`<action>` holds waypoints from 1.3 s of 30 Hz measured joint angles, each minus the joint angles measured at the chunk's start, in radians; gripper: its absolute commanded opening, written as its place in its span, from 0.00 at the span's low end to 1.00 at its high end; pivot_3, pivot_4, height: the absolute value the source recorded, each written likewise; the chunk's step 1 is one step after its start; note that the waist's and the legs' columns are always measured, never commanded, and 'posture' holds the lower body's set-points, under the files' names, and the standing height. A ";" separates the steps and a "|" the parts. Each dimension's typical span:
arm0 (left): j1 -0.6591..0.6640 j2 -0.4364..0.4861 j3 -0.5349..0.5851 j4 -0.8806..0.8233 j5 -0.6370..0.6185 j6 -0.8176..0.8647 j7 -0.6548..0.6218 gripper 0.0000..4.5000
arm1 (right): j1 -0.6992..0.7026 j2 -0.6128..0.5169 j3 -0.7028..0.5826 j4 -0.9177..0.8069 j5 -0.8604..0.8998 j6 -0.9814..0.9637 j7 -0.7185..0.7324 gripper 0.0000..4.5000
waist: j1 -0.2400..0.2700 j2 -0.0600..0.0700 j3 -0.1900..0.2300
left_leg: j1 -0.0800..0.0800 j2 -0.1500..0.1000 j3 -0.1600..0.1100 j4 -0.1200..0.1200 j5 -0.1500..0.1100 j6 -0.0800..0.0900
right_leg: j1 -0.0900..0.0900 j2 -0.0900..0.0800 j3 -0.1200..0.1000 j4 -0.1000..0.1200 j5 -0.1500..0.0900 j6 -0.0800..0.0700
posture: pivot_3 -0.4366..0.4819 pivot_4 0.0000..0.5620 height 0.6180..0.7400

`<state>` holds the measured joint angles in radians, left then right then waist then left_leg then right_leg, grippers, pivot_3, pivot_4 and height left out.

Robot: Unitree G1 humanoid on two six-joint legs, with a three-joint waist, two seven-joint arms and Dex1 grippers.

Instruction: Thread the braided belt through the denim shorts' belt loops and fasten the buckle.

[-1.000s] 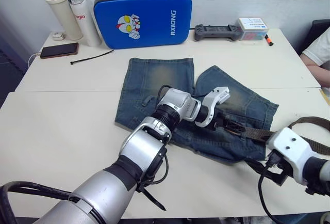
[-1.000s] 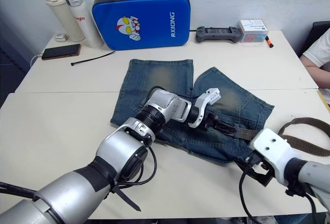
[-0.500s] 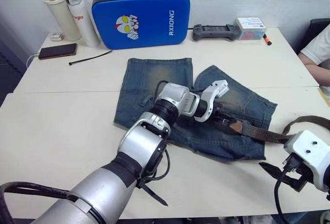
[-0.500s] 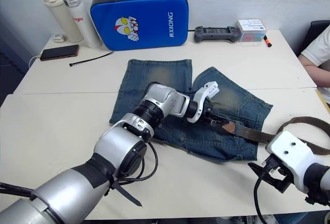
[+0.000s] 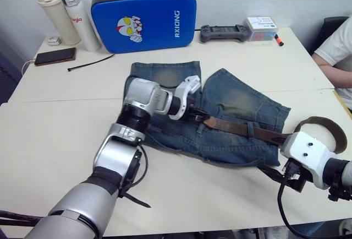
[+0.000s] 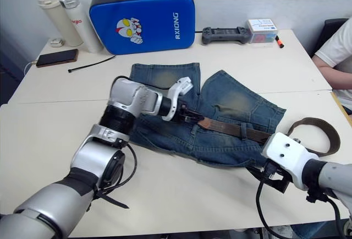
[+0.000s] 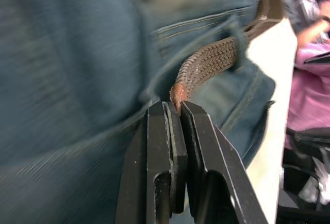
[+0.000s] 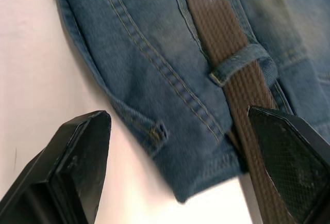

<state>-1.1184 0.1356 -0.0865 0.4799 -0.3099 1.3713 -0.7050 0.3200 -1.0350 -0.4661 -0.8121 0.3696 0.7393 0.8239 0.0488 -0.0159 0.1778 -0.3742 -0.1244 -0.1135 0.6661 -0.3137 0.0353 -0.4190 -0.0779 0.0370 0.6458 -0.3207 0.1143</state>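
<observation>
The denim shorts (image 5: 231, 112) lie flat on the table, waistband toward me. The braided belt (image 5: 242, 130) runs along the waistband and under a belt loop (image 8: 240, 61), then curls into a loop (image 5: 325, 124) off the shorts' right edge. My left gripper (image 5: 193, 112) is shut on the belt's leather tip (image 7: 177, 92) over the middle of the waistband. My right gripper (image 8: 178, 113) stands open just in front of the shorts' right waistband corner, holding nothing. I cannot make out the buckle.
At the back stand a blue padded case (image 5: 146, 16), two bottles (image 5: 69, 13), a phone (image 5: 52, 57), a black cable tie (image 5: 91, 63), a game controller (image 5: 220, 31) and a small box (image 5: 261, 27). A person's arm (image 5: 335, 52) rests at the right edge.
My left gripper has shut on the belt's tip and pulled it leftward along the waistband. The right arm swung out right, then came back toward the shorts' corner.
</observation>
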 measured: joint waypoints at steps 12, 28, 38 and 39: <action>0.063 0.058 -0.055 -0.133 -0.055 0.013 0.000 0.74 | -0.114 -0.026 0.141 0.058 -0.033 -0.081 0.038 1.00 | 0.002 0.000 0.000 | 0.000 0.000 0.000 0.001 0.000 0.000 | 0.000 0.000 -0.001 0.000 0.000 0.000 | 0.48 0.27 1.00; 0.160 0.520 -0.210 -0.403 -0.115 -0.165 -0.325 1.00 | -0.374 -0.071 0.595 0.189 -0.286 -0.185 0.056 0.87 | -0.021 0.000 0.000 | -0.001 -0.001 -0.002 0.000 0.000 0.000 | -0.001 -0.001 -0.001 0.000 0.000 -0.001 | 0.48 0.27 1.00; 0.221 0.568 -0.252 -0.526 -0.150 -0.167 -0.375 1.00 | -0.427 -0.139 0.653 0.322 -0.388 -0.499 0.174 0.02 | -0.024 0.000 0.000 | -0.002 -0.001 -0.001 -0.001 0.000 0.000 | -0.003 0.000 -0.001 0.000 -0.001 -0.001 | 0.48 0.27 1.00; 0.233 0.582 -0.253 -0.552 -0.164 -0.161 -0.391 1.00 | -0.410 -0.162 0.640 0.354 -0.389 -0.572 0.189 0.02 | -0.023 0.000 0.000 | -0.002 -0.001 -0.002 -0.001 0.000 0.000 | -0.002 0.000 -0.001 0.000 -0.001 -0.001 | 0.48 0.27 1.00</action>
<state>-0.8857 0.7172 -0.3394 -0.0721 -0.4740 1.2101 -1.0959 -0.0897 -1.1973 0.1734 -0.4585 -0.0198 0.1675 1.0128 0.0259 -0.0159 0.1775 -0.3760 -0.1251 -0.1150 0.6653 -0.3133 0.0352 -0.4214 -0.0783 0.0361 0.6458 -0.3212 0.1132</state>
